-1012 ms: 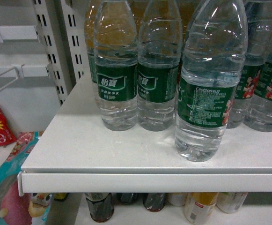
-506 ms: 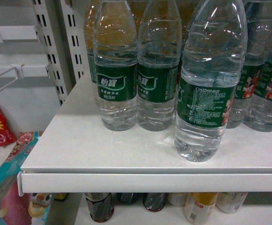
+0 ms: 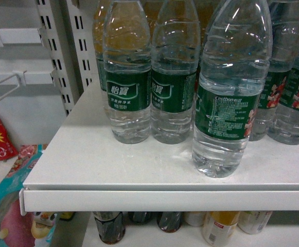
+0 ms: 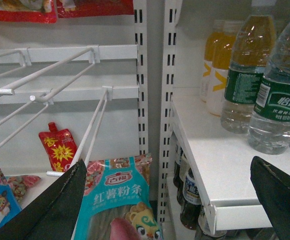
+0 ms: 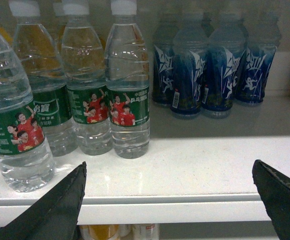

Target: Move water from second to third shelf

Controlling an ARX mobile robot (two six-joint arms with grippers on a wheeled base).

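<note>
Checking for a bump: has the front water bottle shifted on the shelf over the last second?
No. The front water bottle stands at the same spot relative to the shelf edge in the head view.

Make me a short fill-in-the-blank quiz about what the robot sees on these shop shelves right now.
1. The label on the nearest water bottle is mostly ____.
2. The people printed on the water labels wear ____ shirts.
3. In the right wrist view, the bottles right of the water are dark ____.
4. Both the left gripper and right gripper hold ____.

Answers: green; red; blue; nothing
</note>
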